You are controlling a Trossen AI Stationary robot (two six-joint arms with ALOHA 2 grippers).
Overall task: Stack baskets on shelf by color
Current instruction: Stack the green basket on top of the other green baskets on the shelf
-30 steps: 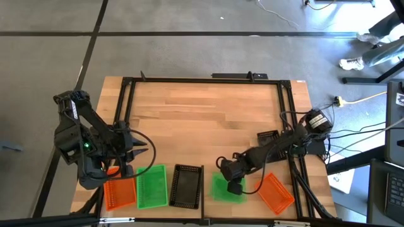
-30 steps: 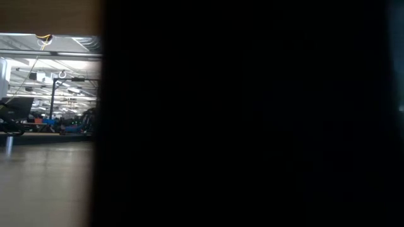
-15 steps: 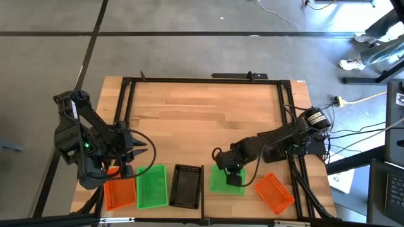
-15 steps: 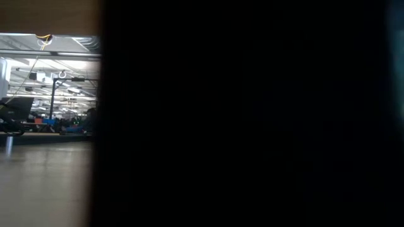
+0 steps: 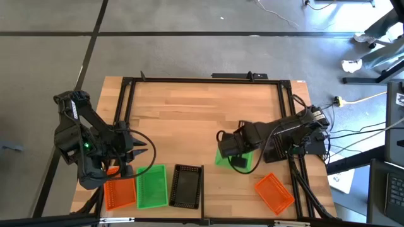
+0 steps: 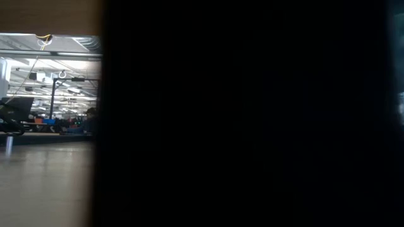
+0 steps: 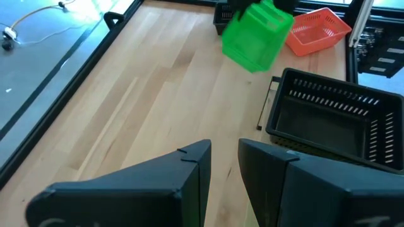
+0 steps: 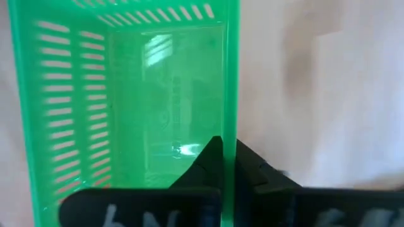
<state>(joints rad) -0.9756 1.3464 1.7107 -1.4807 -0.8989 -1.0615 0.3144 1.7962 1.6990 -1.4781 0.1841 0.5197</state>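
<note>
Right pincer clamped on the side wall of a green basket, one finger inside, one outside; basket held tilted above the surface, right of centre. Left pincer narrow, holding nothing, at the left edge near the row: orange basket, second green basket, black basket. Another orange basket lies at front right.

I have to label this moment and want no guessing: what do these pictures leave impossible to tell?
- Low view: a dark surface close to the lens blocks most of it; no baskets or arms show.
- High view: the right gripper covers much of the lifted green basket; a black basket lies mostly hidden under that arm.
- High view: the left gripper partly hides the orange basket.
- Where the shelf is cannot be told.
</note>
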